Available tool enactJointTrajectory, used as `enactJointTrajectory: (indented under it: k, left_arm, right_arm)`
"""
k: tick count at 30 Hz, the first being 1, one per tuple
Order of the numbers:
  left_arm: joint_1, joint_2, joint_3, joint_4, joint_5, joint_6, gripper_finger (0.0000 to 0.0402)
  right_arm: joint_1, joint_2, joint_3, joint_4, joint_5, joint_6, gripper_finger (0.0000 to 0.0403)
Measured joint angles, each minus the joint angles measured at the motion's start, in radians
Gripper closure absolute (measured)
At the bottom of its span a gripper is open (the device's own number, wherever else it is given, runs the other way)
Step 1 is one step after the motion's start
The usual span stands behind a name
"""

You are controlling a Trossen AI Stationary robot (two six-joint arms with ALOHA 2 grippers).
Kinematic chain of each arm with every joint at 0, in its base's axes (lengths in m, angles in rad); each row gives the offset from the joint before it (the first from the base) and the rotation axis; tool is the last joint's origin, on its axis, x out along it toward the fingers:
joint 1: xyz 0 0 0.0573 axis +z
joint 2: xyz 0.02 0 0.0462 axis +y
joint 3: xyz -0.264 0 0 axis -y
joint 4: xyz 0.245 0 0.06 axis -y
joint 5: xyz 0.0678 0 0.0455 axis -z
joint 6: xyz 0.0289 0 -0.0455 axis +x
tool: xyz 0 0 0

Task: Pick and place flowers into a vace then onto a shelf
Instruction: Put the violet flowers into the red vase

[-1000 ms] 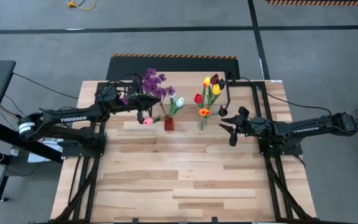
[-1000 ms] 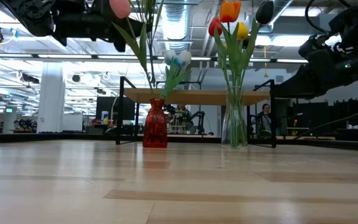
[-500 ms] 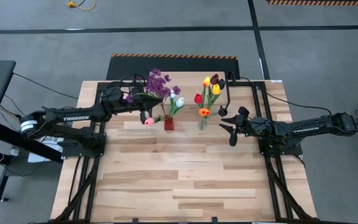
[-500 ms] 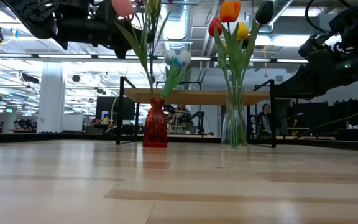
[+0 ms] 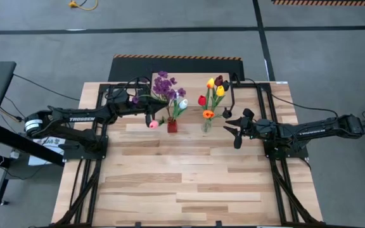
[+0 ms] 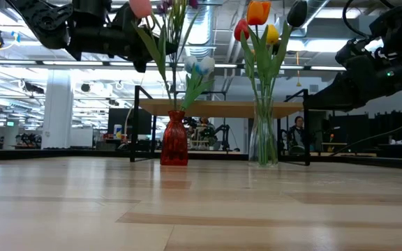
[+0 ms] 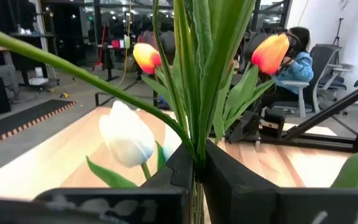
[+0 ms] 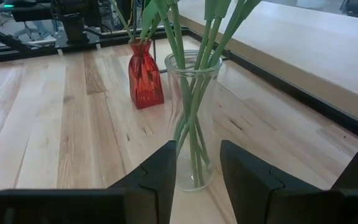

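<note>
My left gripper [image 5: 149, 116] hangs level above the table, just left of the red vase [image 5: 172, 126], shut on a bunch of flowers: purple sprigs [image 5: 167, 85] on green stems. The red vase stands on the table with a white tulip [image 5: 182, 102] and a pink tulip in it. The clear glass vase [image 5: 206, 125] beside it holds red, orange, yellow and dark tulips [image 5: 212, 92]. The stems run down toward the red vase's mouth [image 6: 175, 113]; whether they reach it I cannot tell. My right gripper [image 5: 233, 130] waits open just right of the glass vase. The shelf [image 6: 222, 108] stands behind both vases. My left gripper pinches the bunch's green stems [image 7: 194, 158] between its two fingers, partway down their length. The fingers come in level from the table's left and lie across the stems. The bunch stands roughly upright, its heads above the fingers [image 6: 128, 42], lifted clear of the table.
The shelf's light wood top [image 8: 291, 37] and black legs [image 6: 137, 122] take up the table's far part. The near half of the plank table [image 5: 189, 183] is bare. A seated person in blue [image 7: 296, 59] is in the room beyond the table.
My left gripper has carried the bunch toward the table's right edge, closer to the red vase, and sunk slightly. The purple sprigs have moved with it. My right gripper has kept still.
</note>
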Motion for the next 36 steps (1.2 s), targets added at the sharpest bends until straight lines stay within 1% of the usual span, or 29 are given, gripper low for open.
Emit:
enactJointTrajectory:
  k: [8, 11, 16, 19, 30, 36]
  left_arm:
    - [0.000, 0.000, 0.000, -0.029, -0.001, 0.000, 0.0394]
    - [0.000, 0.000, 0.000, -0.029, -0.002, -0.005, 0.0384]
    - [0.001, 0.000, 0.000, -0.029, -0.042, -0.057, 0.0364]
    - [0.002, -0.003, 0.003, -0.048, -0.041, -0.077, 0.0348]
    - [0.001, -0.051, 0.094, -0.328, -0.050, -0.066, 0.0253]
    - [0.001, -0.077, 0.133, -0.486, -0.063, -0.052, 0.0218]
  right_arm:
    - [0.000, 0.000, 0.000, -0.001, 0.000, 0.000, 0.0285]
    - [0.000, 0.000, 0.000, -0.002, 0.000, 0.000, 0.0285]
    - [0.000, 0.000, 0.000, -0.002, 0.000, 0.000, 0.0285]
    - [0.000, 0.000, 0.000, -0.003, -0.003, 0.000, 0.0285]
    - [0.000, 0.000, 0.000, -0.030, -0.003, 0.026, 0.0285]
    - [0.000, 0.000, 0.000, -0.031, -0.003, 0.026, 0.0285]
